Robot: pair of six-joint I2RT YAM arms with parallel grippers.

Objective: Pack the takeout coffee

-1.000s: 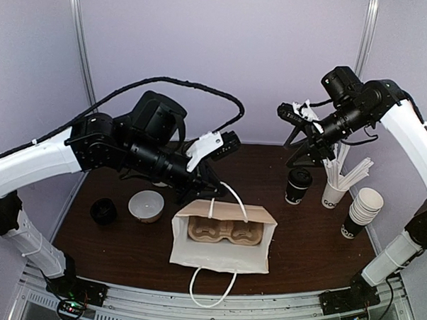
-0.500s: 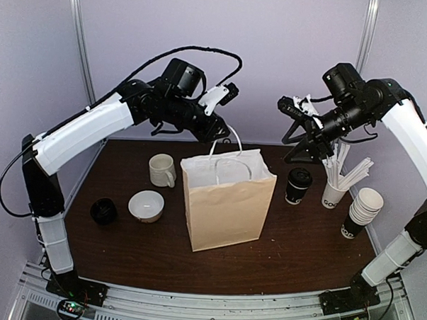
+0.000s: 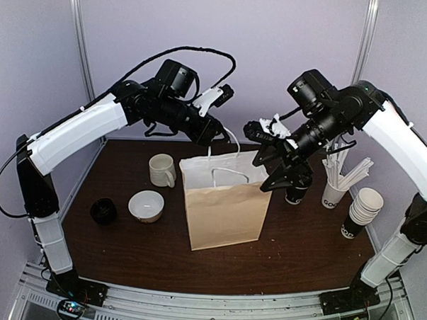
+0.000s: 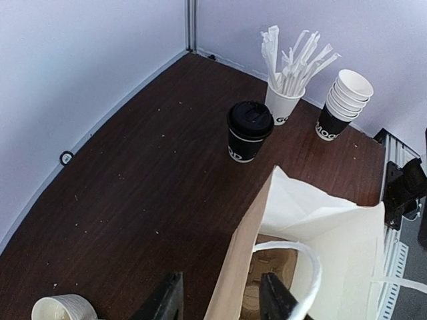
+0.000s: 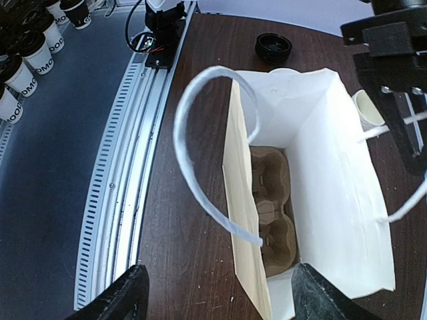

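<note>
Paper bag (image 3: 222, 203) upright at centre of top view, mouth up & open, prob. so as to take a cup straight from above; cardboard cup carrier (image 5: 270, 207) flat on its floor, wells empty, ready as a seat. L gripper (image 4: 220, 285) at bag's rear rim, upper centre of top view, fingers part-way apart w/ white handle loop (image 4: 297, 267) just beside one finger, not pinched as far as visible; looks like steadying or letting go, can't say which. R gripper (image 5: 218, 277) above bag mouth, centre-right of top view, fingers wide, nothing between them. Takeout coffee (image 4: 250, 130) upright on table (image 3: 302, 249) right of bag, lid on, untouched, partly hidden behind R gripper in top view; not yet packed. Around: cup of wrapped straws (image 4: 283, 103) & stack of lidless cups (image 4: 340, 110) just beyond coffee toward right edge, near enough to get knocked on approach. Cream mug (image 3: 161, 170), bowl (image 3: 145, 205), black lid (image 3: 103, 210) at left, well apart, no bother. In the way: handle loops arching over mouth, plus L arm at rear rim, so narrow lane for lowering.
</note>
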